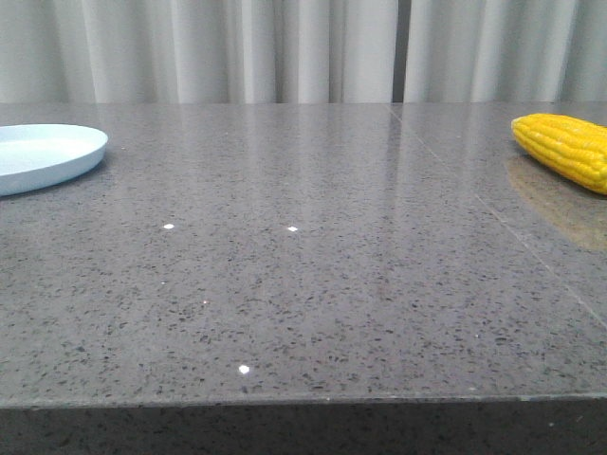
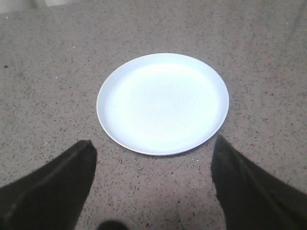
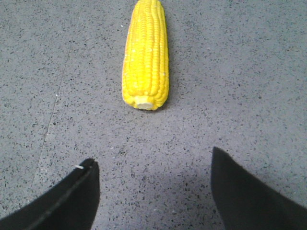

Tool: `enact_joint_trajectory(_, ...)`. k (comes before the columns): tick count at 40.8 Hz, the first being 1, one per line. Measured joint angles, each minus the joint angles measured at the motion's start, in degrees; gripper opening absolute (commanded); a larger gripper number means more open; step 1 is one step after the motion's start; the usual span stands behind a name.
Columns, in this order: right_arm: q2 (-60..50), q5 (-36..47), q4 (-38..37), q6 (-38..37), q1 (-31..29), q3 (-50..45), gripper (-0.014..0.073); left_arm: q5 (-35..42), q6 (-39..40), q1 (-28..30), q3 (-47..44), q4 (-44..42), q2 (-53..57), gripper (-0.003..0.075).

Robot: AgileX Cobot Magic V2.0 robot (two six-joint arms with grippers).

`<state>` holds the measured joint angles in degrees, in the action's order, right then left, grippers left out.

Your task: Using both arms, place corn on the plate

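Plate at worktop's left edge, corn at right edge; left gripper and right gripper both spread wide, empty.

Grey speckled stone table — plate far left, corn far right.

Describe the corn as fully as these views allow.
The corn is a bright yellow cob with neat lengthwise rows of kernels and a smooth, slightly glossy look. It lies flat on the grey speckled table, at the far right in the front view, where the frame edge cuts it off. Its flat, paler end faces the right gripper, which is open and clear of it. Nothing but the table touches it. It is far from the plate.
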<state>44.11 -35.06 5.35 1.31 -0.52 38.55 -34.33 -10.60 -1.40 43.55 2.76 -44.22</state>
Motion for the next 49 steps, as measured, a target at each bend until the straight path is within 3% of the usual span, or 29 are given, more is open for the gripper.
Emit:
enact_joint_trajectory(15, 0.04, 0.00, 0.00, 0.00, 0.00, 0.00, 0.0540, -10.33, 0.00, 0.26, 10.15, -2.17, -11.20, 0.0533)
enact_joint_trajectory(23, 0.04, 0.00, 0.00, 0.00, 0.00, 0.00, 0.0540, -13.44, -0.26, 6.24, 16.66, -1.64, -21.72, 0.0533)
enact_joint_trajectory(32, 0.04, 0.00, 0.00, 0.00, 0.00, 0.00, 0.0540, -14.28, -11.64, 15.81, 21.10, 13.28, -33.21, 0.0533)
enact_joint_trajectory(38, 0.04, 0.00, 0.00, 0.00, 0.00, 0.00, 0.0540, -14.30, -18.83, 18.90, 23.50, 23.09, -40.31, 0.0533)
enact_joint_trajectory(49, 0.04, 0.00, 0.00, 0.00, 0.00, 0.00, 0.0540, -12.64, -20.87, 19.39, 27.93, 26.90, -50.75, 0.0533)
